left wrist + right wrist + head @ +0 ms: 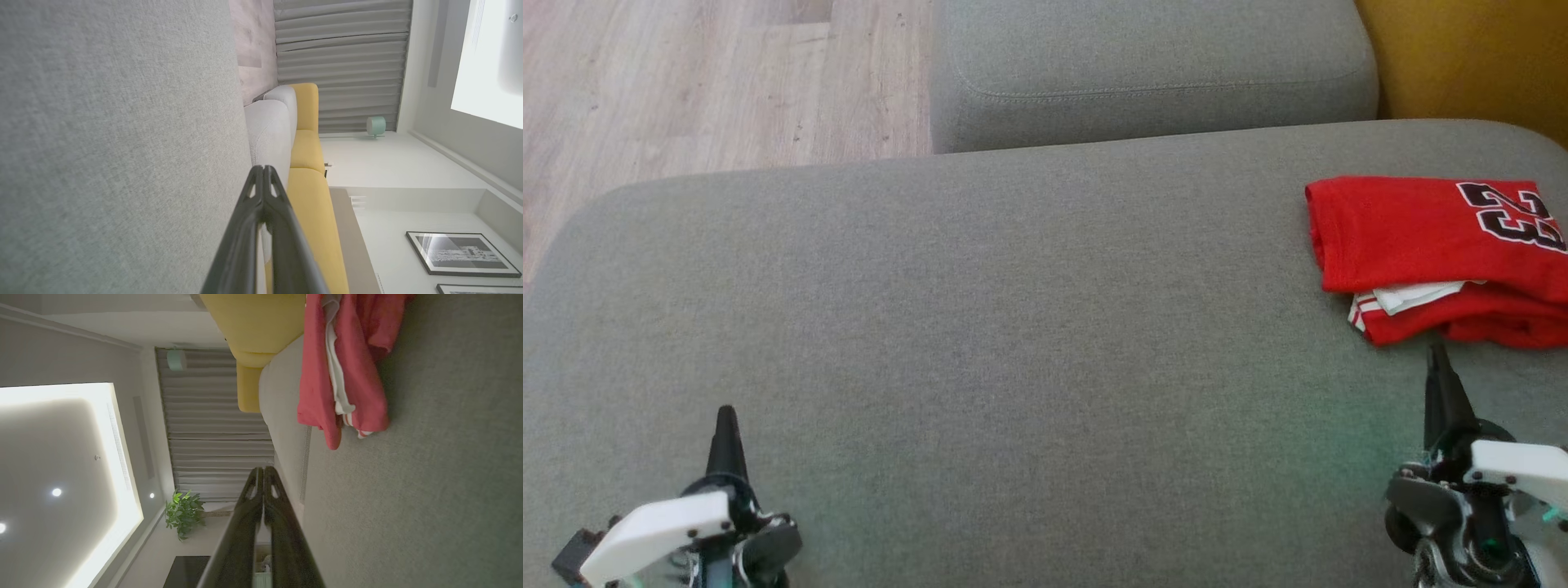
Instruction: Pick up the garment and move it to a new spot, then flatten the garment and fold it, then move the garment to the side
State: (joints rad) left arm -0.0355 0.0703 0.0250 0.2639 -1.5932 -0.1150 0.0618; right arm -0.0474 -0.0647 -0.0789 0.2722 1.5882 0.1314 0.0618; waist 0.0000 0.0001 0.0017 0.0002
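Both pincers are fully closed and empty: left pincer (725, 415), right pincer (1438, 353). Folded red garment (1421, 233) lies just beyond the right pincer's tips, on the grey cushion (1013, 327).

Folded red garment (1413, 233) lies at far right of grey cushion (1013, 327), black "23" on top, white trim poking out of the fold. Right tool (1439, 351) has fingers together, tip just beside the garment's near edge. Left tool (725, 415) likewise closed at lower left, well apart. Second grey cushion (1143, 73) and wood floor (686, 82) behind.
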